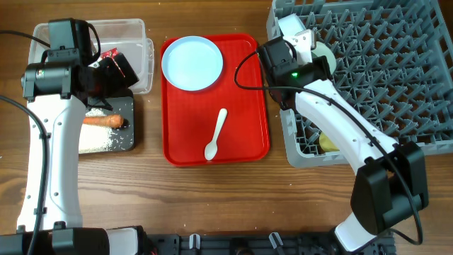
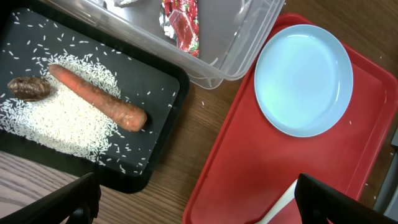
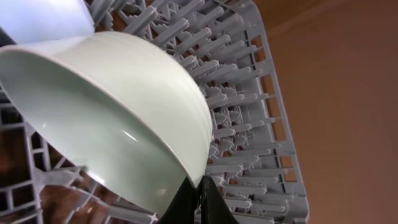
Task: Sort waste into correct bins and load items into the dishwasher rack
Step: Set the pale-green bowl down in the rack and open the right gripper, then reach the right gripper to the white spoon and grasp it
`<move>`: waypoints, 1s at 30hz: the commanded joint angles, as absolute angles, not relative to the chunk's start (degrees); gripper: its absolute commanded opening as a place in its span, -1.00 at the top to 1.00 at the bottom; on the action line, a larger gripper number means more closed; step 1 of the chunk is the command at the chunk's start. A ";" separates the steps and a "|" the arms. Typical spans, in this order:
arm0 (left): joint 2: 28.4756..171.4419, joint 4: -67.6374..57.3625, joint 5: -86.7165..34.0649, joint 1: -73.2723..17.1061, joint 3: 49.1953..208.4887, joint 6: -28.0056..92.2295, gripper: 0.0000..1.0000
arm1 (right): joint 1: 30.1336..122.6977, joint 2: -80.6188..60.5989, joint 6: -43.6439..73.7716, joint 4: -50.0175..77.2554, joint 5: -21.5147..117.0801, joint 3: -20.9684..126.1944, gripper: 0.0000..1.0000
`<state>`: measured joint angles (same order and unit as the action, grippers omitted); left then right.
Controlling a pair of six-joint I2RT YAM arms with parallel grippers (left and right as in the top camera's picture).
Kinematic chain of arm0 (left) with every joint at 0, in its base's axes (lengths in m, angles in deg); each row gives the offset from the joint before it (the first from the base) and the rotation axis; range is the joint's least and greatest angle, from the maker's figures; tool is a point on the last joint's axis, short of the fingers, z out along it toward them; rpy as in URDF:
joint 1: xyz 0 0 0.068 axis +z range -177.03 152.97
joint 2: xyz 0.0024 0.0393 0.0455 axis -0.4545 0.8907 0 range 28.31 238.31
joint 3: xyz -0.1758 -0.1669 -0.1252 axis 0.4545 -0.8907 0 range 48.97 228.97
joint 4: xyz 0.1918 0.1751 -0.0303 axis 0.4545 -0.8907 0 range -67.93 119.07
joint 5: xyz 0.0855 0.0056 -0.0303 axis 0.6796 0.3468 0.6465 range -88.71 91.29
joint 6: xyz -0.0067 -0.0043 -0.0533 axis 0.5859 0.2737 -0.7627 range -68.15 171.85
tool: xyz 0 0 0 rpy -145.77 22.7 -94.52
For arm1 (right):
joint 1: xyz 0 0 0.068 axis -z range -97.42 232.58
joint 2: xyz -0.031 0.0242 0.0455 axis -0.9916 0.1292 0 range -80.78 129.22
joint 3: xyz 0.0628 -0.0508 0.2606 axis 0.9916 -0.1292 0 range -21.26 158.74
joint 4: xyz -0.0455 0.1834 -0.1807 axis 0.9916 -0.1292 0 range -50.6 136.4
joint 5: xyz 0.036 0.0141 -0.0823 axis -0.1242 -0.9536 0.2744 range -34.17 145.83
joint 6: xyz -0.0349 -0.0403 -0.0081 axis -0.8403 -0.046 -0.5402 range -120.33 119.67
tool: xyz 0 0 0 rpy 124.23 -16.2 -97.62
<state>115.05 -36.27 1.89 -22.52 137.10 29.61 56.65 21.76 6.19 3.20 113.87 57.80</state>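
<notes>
My left gripper [image 1: 113, 68] [image 2: 199, 200] is open and empty, above the table between the black tray [image 1: 132, 106] [image 2: 166, 134] and the red tray. The black tray holds a carrot [image 1: 102, 120] [image 2: 99, 98], loose rice [image 1: 99, 140] [image 2: 50, 124] and a brown scrap [image 1: 124, 123] [image 2: 28, 88]. The clear tub [image 1: 134, 28] [image 2: 249, 43] holds the red wrapper [image 1: 108, 53] [image 2: 183, 18]. My right gripper [image 1: 317, 62] [image 3: 200, 182] is shut on the rim of the mint-green bowl [image 1: 327, 52] [image 3: 118, 118], tilted over the grey rack [image 1: 396, 64] [image 3: 249, 106]. A yellow cup [image 1: 328, 142] sits in the rack.
The flat red serving tray [image 1: 248, 106] [image 2: 249, 162] lies in the middle with the pale blue plate [image 1: 192, 62] [image 2: 303, 81] and the white spoon [image 1: 216, 134] [image 2: 277, 208] on it. Tissues and white bowl are not clearly visible.
</notes>
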 commanded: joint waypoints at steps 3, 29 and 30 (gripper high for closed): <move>115.44 -36.12 2.44 -22.30 138.02 28.87 -1.00 | 55.44 22.90 2.80 -3.66 92.84 57.91 0.26; 115.44 -36.12 2.44 -22.30 138.02 28.87 -1.00 | 37.28 34.61 46.89 0.08 43.29 61.52 -0.30; 115.44 -36.14 2.44 -22.30 138.02 28.87 -1.00 | 36.52 37.67 48.00 -0.36 43.29 61.52 -0.31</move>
